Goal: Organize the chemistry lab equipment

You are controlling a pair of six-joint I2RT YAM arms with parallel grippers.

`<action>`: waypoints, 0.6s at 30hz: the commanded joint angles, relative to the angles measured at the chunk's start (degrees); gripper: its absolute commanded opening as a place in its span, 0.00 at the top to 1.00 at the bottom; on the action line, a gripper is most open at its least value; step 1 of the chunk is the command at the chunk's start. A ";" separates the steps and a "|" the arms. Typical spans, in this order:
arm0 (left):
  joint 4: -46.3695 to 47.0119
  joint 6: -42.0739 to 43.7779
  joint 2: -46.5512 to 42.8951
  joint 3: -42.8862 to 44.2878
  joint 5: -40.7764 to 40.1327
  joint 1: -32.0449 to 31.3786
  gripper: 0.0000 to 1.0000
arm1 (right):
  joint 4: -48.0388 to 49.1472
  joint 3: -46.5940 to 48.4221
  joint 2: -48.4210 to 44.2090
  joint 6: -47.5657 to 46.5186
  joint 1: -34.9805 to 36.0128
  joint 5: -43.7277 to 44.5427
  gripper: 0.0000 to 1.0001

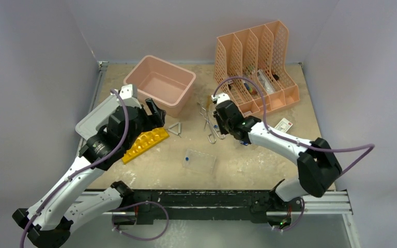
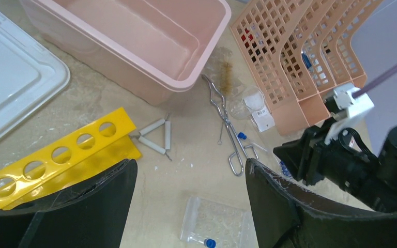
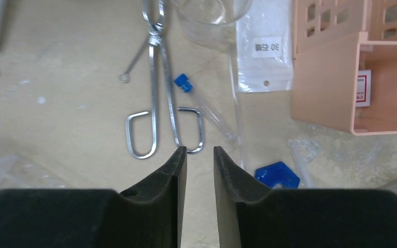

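Note:
The yellow test-tube rack [image 1: 146, 144] lies flat at the left, and my left gripper [image 2: 191, 168] hangs open well above and behind it, nothing between its fingers. The wire triangle [image 2: 155, 135] lies beside the rack's end. Metal tongs [image 3: 155, 93] lie mid-table, handles toward my right gripper [image 3: 200, 150]. Its jaws stand a narrow gap apart just short of the handle loops, with only bare table between them. A blue-capped vial [image 3: 183, 82] lies against the tongs. The clear tray [image 1: 200, 161] sits near the front with another blue-capped vial [image 2: 210, 242] at its edge.
A pink tub [image 1: 160, 82] stands at the back left, its grey lid [image 2: 10, 88] beside it. The peach file holder [image 1: 258, 62] stands at the back right. A clear beaker [image 3: 212, 15], a labelled plastic bag [image 3: 266, 46] and a loose blue cap [image 3: 276, 174] lie near the tongs.

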 commanded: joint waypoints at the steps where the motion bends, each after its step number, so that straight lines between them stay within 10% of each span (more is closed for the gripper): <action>1: 2.35 -1.56 -0.35 -0.93 2.83 0.04 0.25 | 1.35 0.41 3.06 -3.67 -3.01 1.89 0.74; 18: 0.58 -1.80 -0.60 -2.11 3.94 0.06 0.26 | 13.76 -2.13 10.50 -13.42 -5.72 -6.09 0.77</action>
